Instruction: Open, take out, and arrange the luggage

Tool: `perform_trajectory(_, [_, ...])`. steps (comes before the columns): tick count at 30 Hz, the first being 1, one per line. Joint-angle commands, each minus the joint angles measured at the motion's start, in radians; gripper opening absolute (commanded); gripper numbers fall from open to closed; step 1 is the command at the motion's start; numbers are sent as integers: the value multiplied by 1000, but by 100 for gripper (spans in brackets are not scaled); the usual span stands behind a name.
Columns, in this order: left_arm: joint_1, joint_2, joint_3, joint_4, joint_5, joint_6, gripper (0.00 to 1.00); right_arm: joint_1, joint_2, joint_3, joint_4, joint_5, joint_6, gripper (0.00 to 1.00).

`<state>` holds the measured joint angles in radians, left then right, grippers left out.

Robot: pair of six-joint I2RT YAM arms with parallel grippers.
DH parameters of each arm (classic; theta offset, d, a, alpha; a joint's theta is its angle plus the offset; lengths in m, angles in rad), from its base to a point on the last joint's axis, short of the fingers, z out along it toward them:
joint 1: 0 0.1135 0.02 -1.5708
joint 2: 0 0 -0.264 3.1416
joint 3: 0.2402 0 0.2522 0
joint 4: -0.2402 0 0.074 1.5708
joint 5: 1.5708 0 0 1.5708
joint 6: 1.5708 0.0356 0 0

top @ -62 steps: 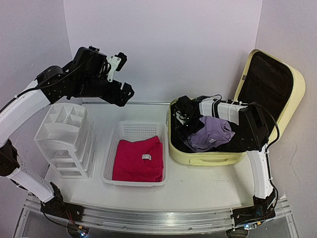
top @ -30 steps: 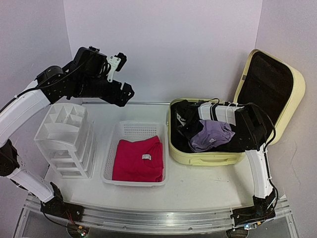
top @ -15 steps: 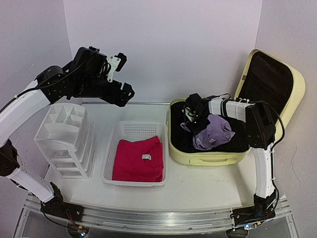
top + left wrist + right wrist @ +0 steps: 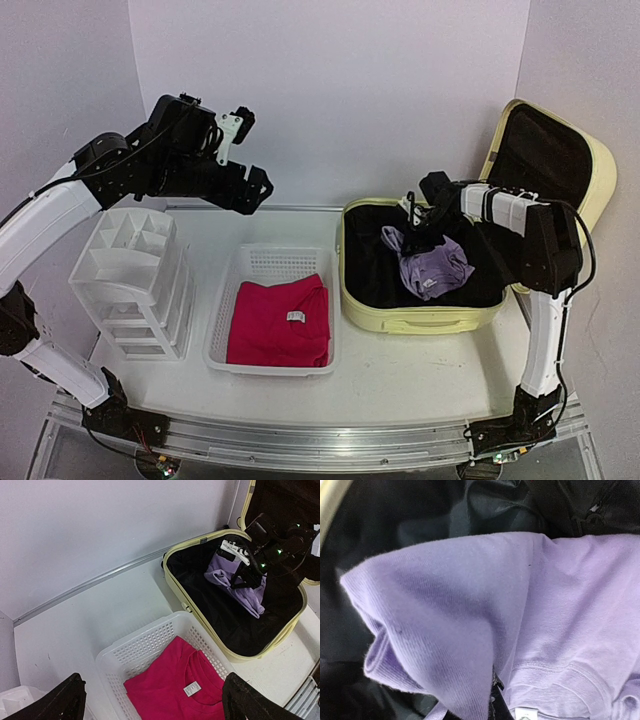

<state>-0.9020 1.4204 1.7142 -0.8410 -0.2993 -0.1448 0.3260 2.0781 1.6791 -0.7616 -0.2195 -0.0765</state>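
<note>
Right gripper is seen pinched on a raised fold of the lilac shirt; half a second ago it was set lower and further left inside the luggage. Shirt: soft, finely ribbed knit, rumpled on black lining. Luggage: pale yellow hard shell, rounded corners, lid upright, white mesh basket just left of it. Right forearm is stretched level over the luggage's rear. Left gripper is held spread wide, high and left of the luggage, unmoved.
</note>
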Motion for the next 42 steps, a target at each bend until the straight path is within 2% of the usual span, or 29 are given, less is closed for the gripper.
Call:
perform_trajectory(1, [5, -43, 24, -3, 33, -59, 95, -57, -75, 16, 44, -262, 113, 0])
perform_trajectory(10, [5, -113, -100, 2, 84, -114, 92, -91, -62, 41, 119, -520, 359, 0])
perform_trajectory(17, [2, -187, -202, 52, 80, -164, 91, -91, -79, 28, 329, -714, 513, 0])
perform_trajectory(20, [3, -255, -282, 130, 101, -197, 91, -84, -69, 68, 344, -749, 526, 0])
perform_trajectory(24, [3, -336, -352, 186, 161, -241, 91, -39, -90, 80, 343, -797, 459, 0])
perform_trajectory(29, [3, -417, -417, 187, 142, -285, 91, 61, -84, 105, 342, -812, 358, 0])
perform_trajectory(37, [3, -500, -490, 186, 118, -322, 91, 260, -22, 200, 305, -722, 170, 0])
perform_trajectory(42, [3, -503, -500, 186, 128, -328, 91, 378, 42, 328, 110, -598, -91, 0])
